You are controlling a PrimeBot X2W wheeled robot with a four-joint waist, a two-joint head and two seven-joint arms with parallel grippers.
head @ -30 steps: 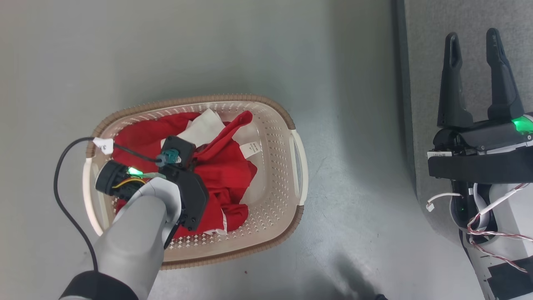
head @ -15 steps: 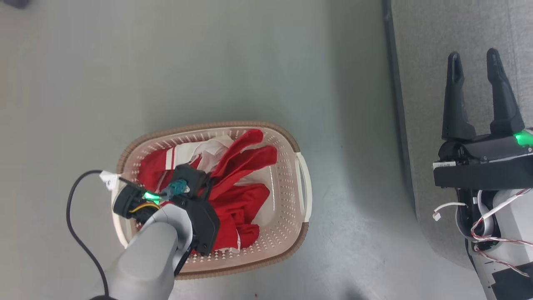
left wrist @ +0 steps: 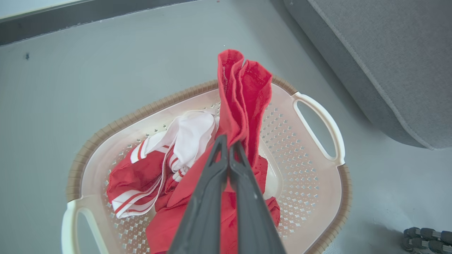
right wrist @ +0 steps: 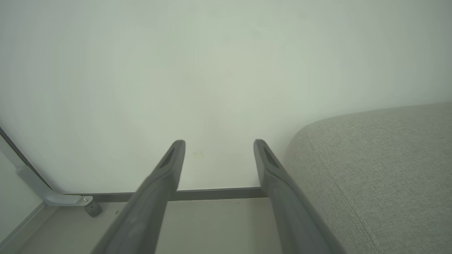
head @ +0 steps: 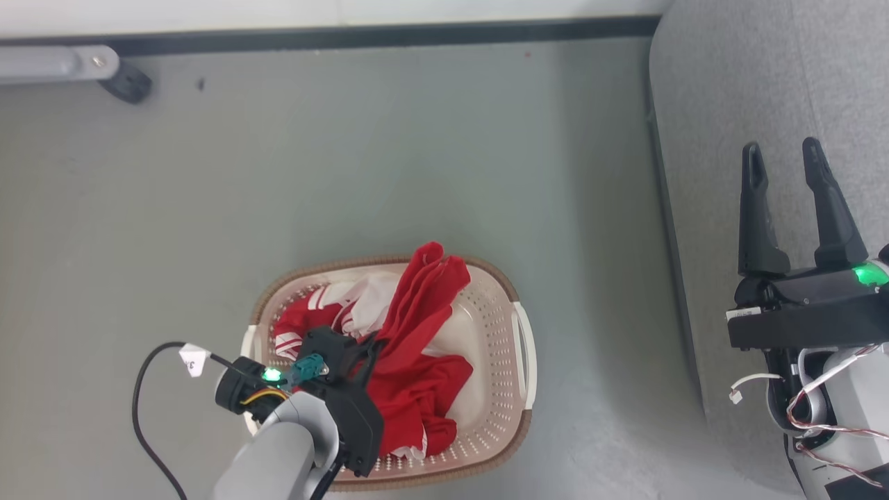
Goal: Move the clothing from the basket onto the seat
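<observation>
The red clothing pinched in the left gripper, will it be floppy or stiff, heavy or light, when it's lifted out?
Likely floppy: the clothing folds and droops around the shut left gripper. Probably light, since a thin pinch holds the bunch up. It may drag a little: its lower part lies bunched in the basket.

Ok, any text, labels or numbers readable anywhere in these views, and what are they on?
"3": white tag by the left gripper; anything after it is unreadable.
Too small to read: white sticker on the right gripper.
No readable print on the clothing or the basket.
</observation>
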